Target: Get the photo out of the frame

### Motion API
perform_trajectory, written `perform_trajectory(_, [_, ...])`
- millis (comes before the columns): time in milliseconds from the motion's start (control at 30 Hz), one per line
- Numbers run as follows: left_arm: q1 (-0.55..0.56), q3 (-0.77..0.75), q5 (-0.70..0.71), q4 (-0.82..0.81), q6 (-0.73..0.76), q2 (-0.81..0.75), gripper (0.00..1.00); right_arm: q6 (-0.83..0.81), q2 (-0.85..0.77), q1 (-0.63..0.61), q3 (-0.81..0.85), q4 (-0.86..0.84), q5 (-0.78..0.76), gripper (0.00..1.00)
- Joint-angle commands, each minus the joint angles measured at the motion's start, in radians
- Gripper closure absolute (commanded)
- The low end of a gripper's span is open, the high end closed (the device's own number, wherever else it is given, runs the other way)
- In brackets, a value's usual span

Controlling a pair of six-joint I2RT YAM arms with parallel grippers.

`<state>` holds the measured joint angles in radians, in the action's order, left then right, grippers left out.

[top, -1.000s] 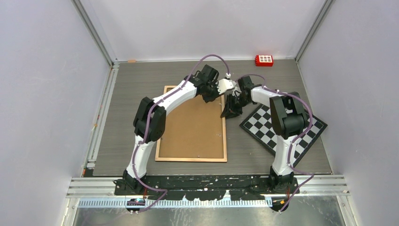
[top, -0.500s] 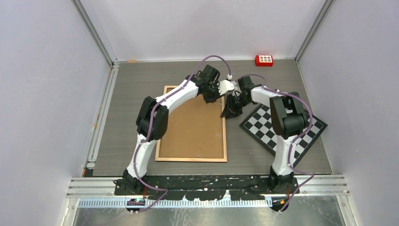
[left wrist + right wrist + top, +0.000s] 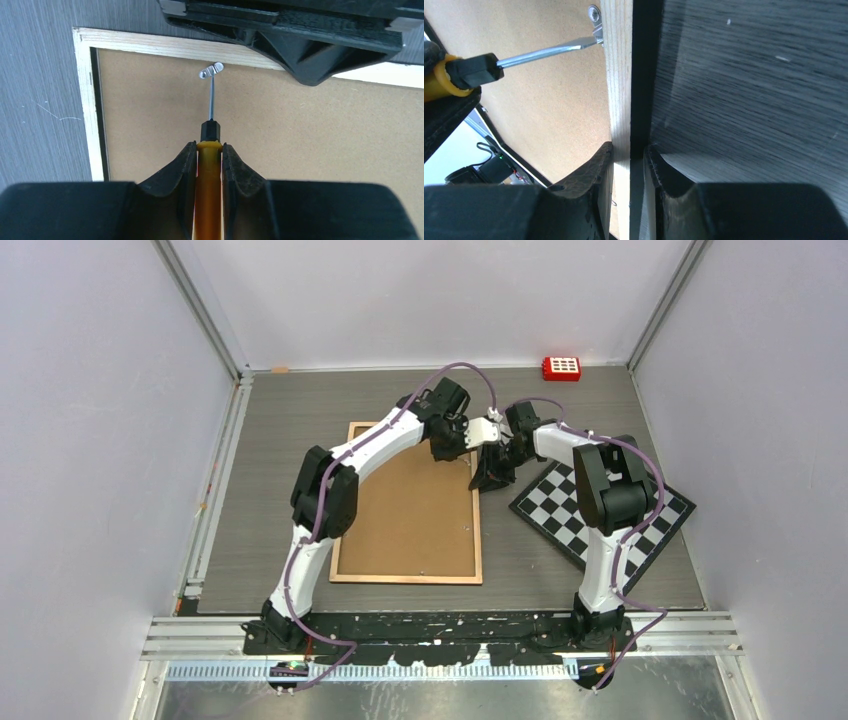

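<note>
The frame (image 3: pixel 400 530) lies face down on the table, showing its brown backing board and pale wood rim. The photo is hidden under the board. My left gripper (image 3: pixel 449 448) is over the frame's far right corner, shut on a yellow-handled screwdriver (image 3: pixel 209 175). The screwdriver's tip touches a small metal tab (image 3: pixel 210 70) at the rim. My right gripper (image 3: pixel 488 478) is shut on the frame's right rim (image 3: pixel 620 75), one finger on the inner side and one on the black outer edge. The screwdriver shaft (image 3: pixel 544 52) and the tab (image 3: pixel 595 15) also show in the right wrist view.
A black-and-white checkerboard (image 3: pixel 600 510) lies right of the frame, partly under the right arm. A red block (image 3: pixel 561 368) sits at the back wall. Enclosure walls stand on three sides. More small tabs dot the board's edges.
My left wrist has shifted slightly toward the right gripper with the screwdriver. The right gripper and the frame have stayed put.
</note>
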<state>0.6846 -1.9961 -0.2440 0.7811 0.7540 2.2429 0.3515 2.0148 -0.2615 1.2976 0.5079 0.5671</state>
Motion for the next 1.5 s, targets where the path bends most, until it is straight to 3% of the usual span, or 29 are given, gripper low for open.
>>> perform_trajectory(0, [0.010, -0.056, -0.019, 0.088, 0.056, 0.010, 1.00, 0.010, -0.005, -0.008, -0.015, -0.015, -0.016, 0.75])
perform_trajectory(467, [0.011, -0.087, 0.022, 0.021, -0.017, -0.033, 1.00, 0.011, -0.021, -0.008, -0.028, -0.019, -0.015, 0.76])
perform_trajectory(1067, [0.101, 0.005, 0.222, -0.023, 0.461, -0.037, 1.00, 0.031, -0.020, -0.006, -0.044, -0.037, 0.001, 0.76])
perform_trajectory(1467, [0.130, 0.058, 0.237, 0.009, 0.563, -0.067, 1.00, 0.034, -0.010, -0.001, -0.040, -0.039, 0.005, 0.76])
